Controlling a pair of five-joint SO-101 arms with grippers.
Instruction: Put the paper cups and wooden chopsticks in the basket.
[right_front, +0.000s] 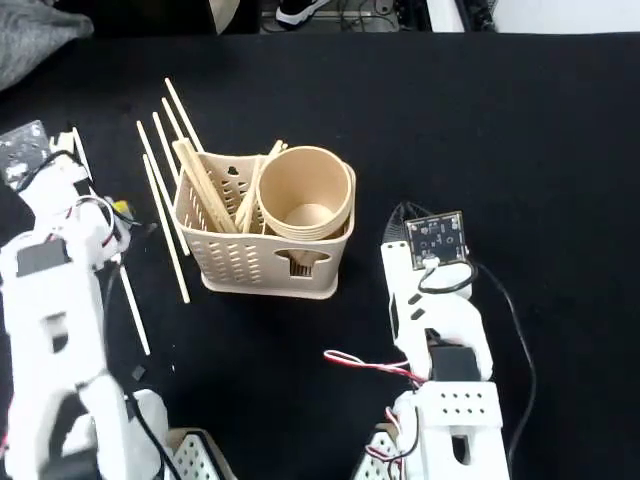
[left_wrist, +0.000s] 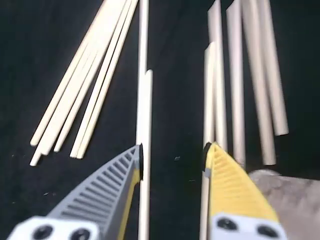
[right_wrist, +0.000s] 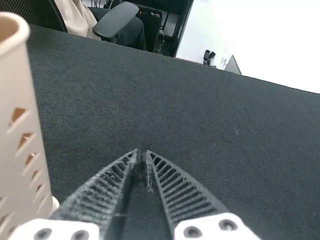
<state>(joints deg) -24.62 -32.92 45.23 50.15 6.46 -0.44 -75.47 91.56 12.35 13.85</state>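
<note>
Fabric in flat black covers the table (right_front: 520, 130) from edge to edge. Past its far edge the high view catches a strip of pale floor with a shoe (right_front: 300, 10) and some cables (right_front: 375, 12). The right wrist view looks across the table to an office chair (right_wrist: 117, 17) and a bright white room beyond.

Near the middle of the table stands a cream basket (right_front: 262, 262) with slotted walls. A nested stack of paper cups (right_front: 305, 190) sits upright in its right half. Several bundled chopsticks (right_front: 205, 185) lean in its left half, their tips rising above the rim.

Other loose chopsticks (right_front: 163, 225) lie flat on the table just left of the basket, fanned at slightly different angles. One of them runs partly under the left arm (right_front: 55, 290).

The left tool (left_wrist: 172, 150) hangs low over these, its jaws spread apart and holding nothing. One stick lies along each fingertip, with bare cloth between.

The right arm (right_front: 440, 310) rests to the right of the basket. The right tool (right_wrist: 141, 155) is closed and empty, its tips meeting over bare cloth, with the basket wall close beside it.
</note>
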